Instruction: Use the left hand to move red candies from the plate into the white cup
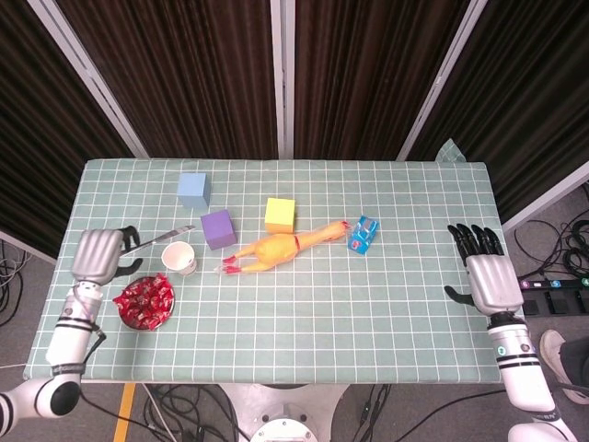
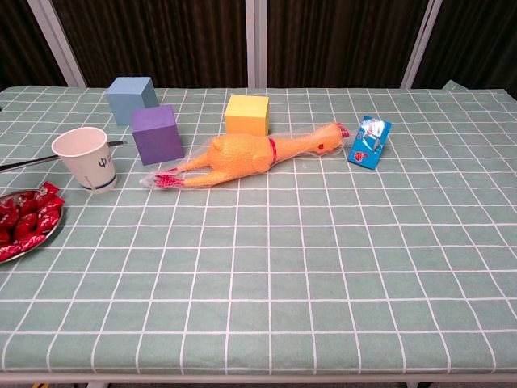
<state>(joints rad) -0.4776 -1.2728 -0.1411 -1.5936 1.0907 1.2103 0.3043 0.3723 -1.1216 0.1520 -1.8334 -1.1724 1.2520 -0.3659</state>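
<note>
The white cup stands upright left of the purple cube; in the chest view the cup shows its outside and part of its inside wall. Red candies fill a metal plate just in front of it, and the chest view cuts the candies off at the left edge. My left hand hangs left of the cup and behind the plate, holding nothing, apart from both. It is absent from the chest view. My right hand lies at the table's right edge, fingers straight, empty.
A metal utensil lies behind the cup. To the right are a purple cube, blue cube, yellow cube, a rubber chicken and a blue packet.
</note>
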